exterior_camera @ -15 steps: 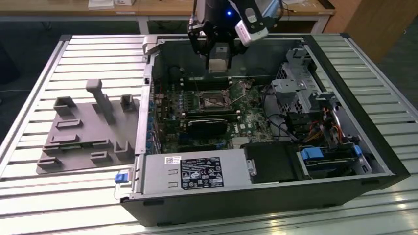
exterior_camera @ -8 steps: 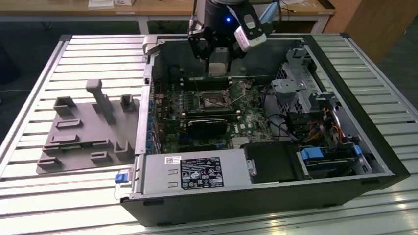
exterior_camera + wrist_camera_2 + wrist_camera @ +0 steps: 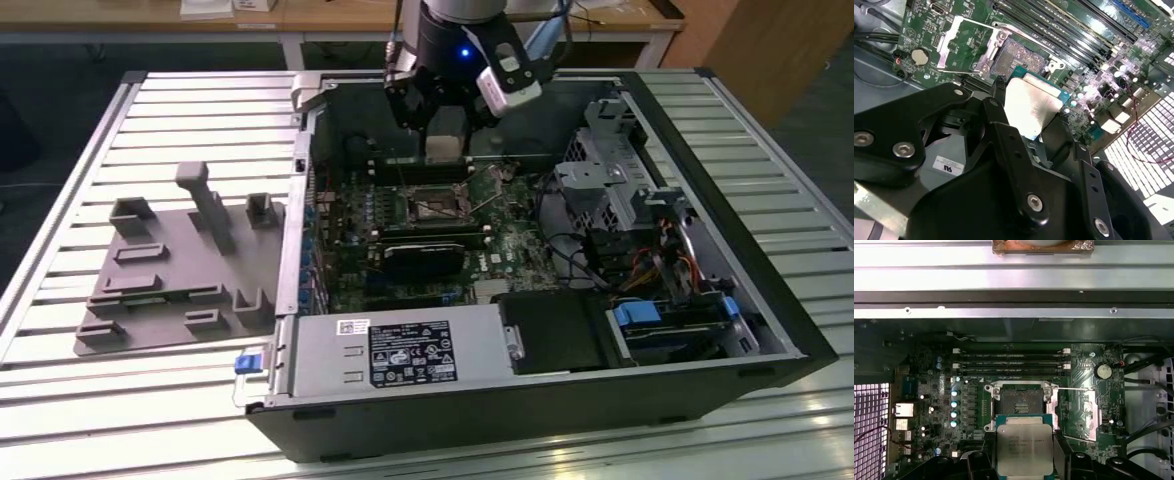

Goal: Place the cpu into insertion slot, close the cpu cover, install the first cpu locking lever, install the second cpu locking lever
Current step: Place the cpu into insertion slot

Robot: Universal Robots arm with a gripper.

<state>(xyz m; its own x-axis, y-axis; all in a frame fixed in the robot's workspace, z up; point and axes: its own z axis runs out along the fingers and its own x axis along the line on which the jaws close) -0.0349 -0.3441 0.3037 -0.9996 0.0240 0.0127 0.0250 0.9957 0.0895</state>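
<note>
The cpu [image 3: 1024, 447], clamped by its edges between the jaws, hangs near the bare insertion slot [image 3: 1018, 399], not yet seated. Judged light, rigid and thin, with a delicate underside; an edge grip suits it

We see the silvery cpu [image 3: 1024, 447] raised off the motherboard [image 3: 929, 390], near the bare insertion slot [image 3: 1021, 399]; the cpu cover [image 3: 947, 46] lies swung open beside it.
</note>
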